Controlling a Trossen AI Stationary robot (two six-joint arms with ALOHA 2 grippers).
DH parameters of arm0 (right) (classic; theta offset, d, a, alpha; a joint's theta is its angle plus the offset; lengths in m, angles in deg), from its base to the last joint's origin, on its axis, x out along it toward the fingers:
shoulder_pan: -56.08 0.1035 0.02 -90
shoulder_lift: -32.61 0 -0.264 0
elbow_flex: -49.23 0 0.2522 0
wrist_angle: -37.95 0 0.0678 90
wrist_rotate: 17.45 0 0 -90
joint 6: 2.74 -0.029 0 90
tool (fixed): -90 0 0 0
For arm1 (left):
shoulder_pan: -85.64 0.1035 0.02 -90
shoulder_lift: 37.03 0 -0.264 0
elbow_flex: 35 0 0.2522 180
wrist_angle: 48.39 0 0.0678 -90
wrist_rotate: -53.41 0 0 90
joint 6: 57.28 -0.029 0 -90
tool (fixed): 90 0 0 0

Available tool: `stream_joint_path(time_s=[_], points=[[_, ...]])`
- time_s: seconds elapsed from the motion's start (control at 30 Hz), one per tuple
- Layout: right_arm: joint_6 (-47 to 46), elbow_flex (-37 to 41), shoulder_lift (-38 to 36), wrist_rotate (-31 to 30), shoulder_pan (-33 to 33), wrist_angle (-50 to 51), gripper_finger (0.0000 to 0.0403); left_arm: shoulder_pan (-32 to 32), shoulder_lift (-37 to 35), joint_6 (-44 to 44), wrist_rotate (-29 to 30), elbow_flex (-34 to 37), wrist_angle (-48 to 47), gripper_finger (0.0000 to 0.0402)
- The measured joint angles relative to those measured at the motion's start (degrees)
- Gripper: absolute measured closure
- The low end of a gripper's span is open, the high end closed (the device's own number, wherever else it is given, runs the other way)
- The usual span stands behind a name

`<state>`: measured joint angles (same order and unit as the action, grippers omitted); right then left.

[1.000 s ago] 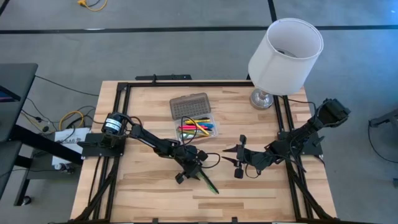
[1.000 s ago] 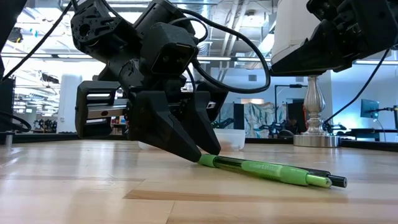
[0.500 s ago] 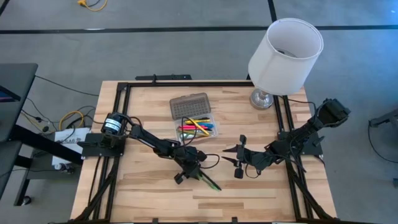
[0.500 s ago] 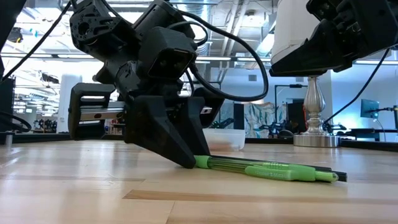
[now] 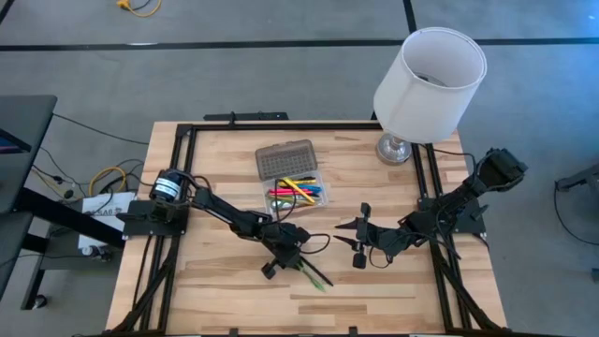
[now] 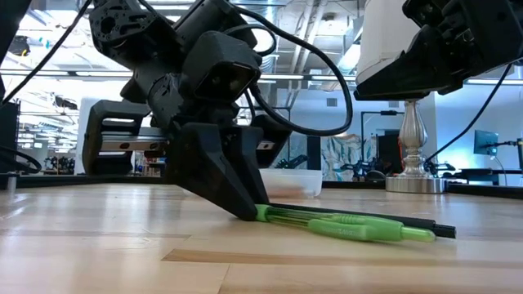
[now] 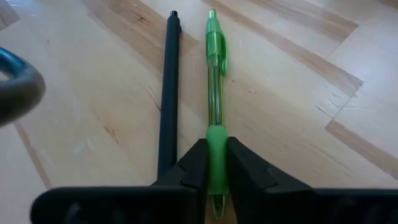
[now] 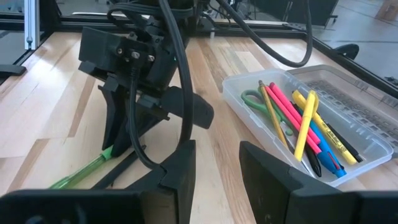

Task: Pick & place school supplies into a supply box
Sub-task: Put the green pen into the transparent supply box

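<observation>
A green pen (image 7: 215, 93) lies on the wood beside a black pen (image 7: 169, 93), near the table's middle. My left gripper (image 5: 284, 253) is shut on the green pen, with its fingertips down at the tabletop (image 6: 245, 208). The supply box (image 5: 298, 195) sits open on its base farther back, its ribbed lid (image 5: 285, 159) laid flat behind it. It holds several coloured pens and the green-handled scissors (image 8: 255, 99). My right gripper (image 8: 214, 168) is open and hovers to the right of the box, touching nothing. My left gripper pinches the green pen by its rubber grip section (image 7: 216, 140), near the tip end, between the two fingers (image 7: 239, 171). The fingers slant down from above and the pen runs out forward between them. The pen's clip end (image 6: 409, 233) lies on the table.
A white-shaded lamp (image 5: 426, 84) stands at the far right corner. A black frame rail (image 5: 281, 124) runs along the table's edges. Bare wood lies toward the near edge. The black pen (image 6: 425, 225) lies a little apart from the green one.
My left gripper has shifted a little toward the table's left while closing. It has dragged the green pen along the wood by its grip end, and the pen has turned slightly. The black pen has stayed put and now shows apart from the green one.
</observation>
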<state>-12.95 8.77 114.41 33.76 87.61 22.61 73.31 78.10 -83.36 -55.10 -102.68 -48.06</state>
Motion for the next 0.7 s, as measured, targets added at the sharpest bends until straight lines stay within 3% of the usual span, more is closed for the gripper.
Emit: stream_joint_path(time_s=[0.27,0.7], points=[[-0.28,0.0,0.0,0.0,0.0,0.0,0.0285,0.01,-1.23,0.06,1.77,0.01,-4.22,0.036],[-0.42,0.0,0.0,-0.04,0.0,0.11,0.0285,-1.43,-8.95,1.85,11.47,0.25,-25.02,0.0368]])
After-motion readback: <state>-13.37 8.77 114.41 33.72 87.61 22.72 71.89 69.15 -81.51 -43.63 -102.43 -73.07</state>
